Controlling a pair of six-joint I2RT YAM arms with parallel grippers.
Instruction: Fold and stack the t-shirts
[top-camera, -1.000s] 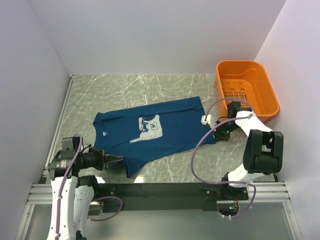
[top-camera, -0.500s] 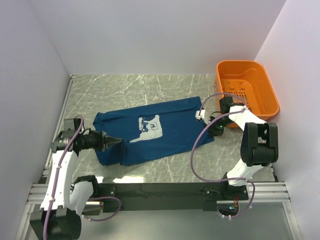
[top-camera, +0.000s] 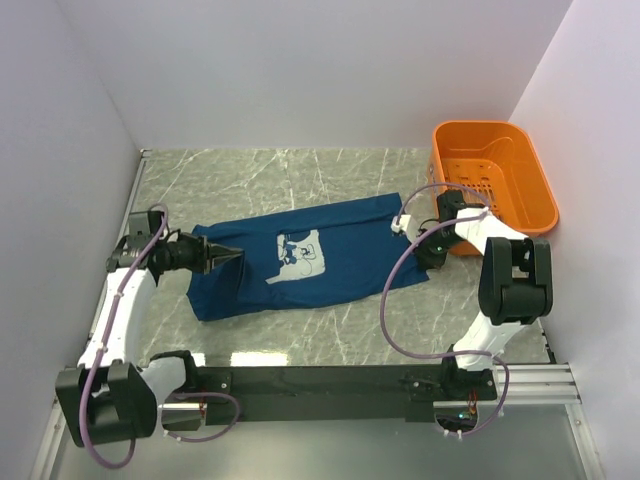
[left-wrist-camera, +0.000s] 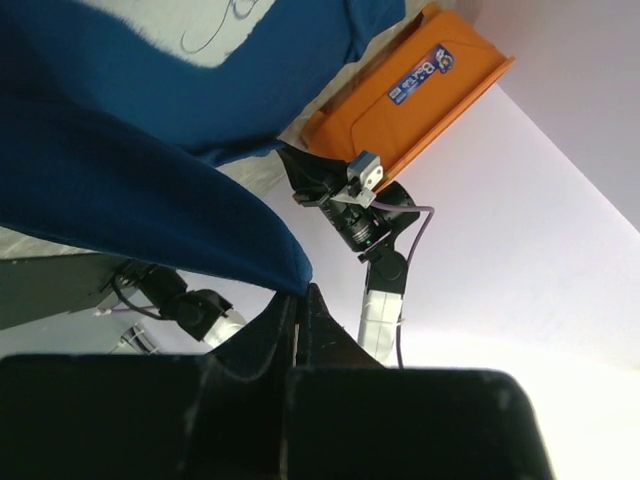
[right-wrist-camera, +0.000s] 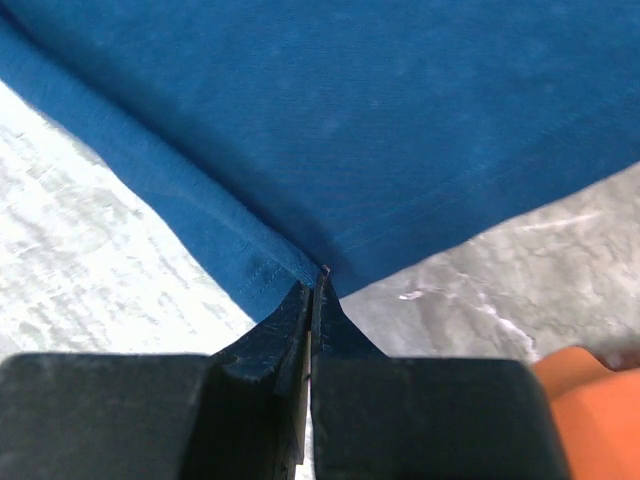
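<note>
One dark teal-blue t-shirt (top-camera: 320, 270) with a pale grey chest print (top-camera: 296, 258) lies on the marble table. Its left part is lifted and folded over toward the print. My left gripper (top-camera: 240, 254) is shut on the shirt's left edge and holds it above the shirt body; in the left wrist view the cloth (left-wrist-camera: 120, 190) hangs from the closed fingertips (left-wrist-camera: 300, 295). My right gripper (top-camera: 422, 252) is shut on the shirt's right hem corner, low at the table. In the right wrist view the hem (right-wrist-camera: 250, 265) is pinched between the jaws.
An orange plastic basket (top-camera: 530, 180) stands at the back right, close behind the right arm. White walls close in the table on three sides. A black rail (top-camera: 320, 380) runs along the near edge.
My left gripper has moved from the near left and carried the shirt's lower left edge back over the shirt. The right gripper has shifted slightly back with the hem corner.
</note>
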